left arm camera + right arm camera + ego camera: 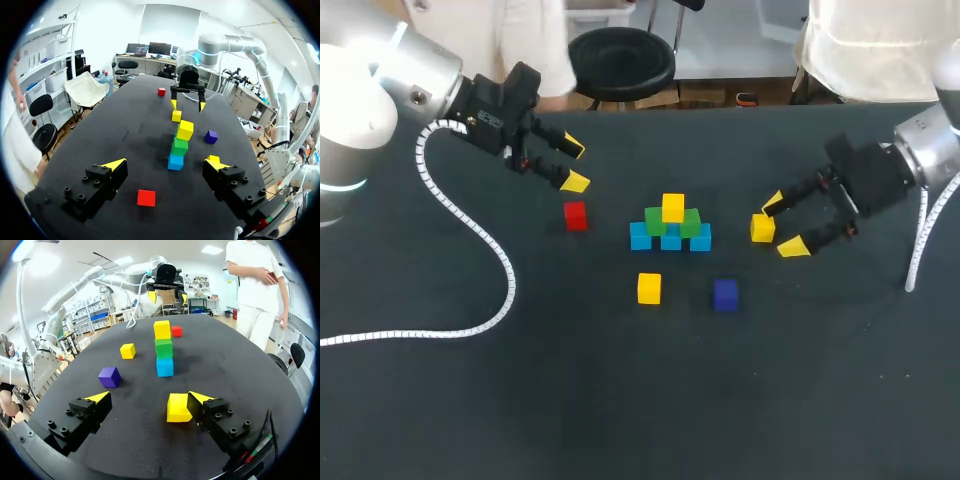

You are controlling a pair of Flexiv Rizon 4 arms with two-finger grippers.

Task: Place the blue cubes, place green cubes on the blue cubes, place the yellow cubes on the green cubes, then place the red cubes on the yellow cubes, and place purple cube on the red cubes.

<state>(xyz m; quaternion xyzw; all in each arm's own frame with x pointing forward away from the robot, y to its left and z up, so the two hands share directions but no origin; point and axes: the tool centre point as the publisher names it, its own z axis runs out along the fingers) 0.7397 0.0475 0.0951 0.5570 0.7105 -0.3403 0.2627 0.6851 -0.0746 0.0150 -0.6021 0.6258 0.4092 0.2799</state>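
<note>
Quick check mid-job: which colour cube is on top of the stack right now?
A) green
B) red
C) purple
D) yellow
D: a yellow cube sits on the green cubes, while the red cube and purple cube lie loose on the table.

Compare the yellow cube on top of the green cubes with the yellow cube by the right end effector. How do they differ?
The top yellow cube sits raised on the two green cubes; the other yellow cube lies flat on the table. The top yellow cube stands apart from any end effector; the other yellow cube lies between the open fingers of the right end effector, close to one of them. Both look alike in colour and size.
</note>
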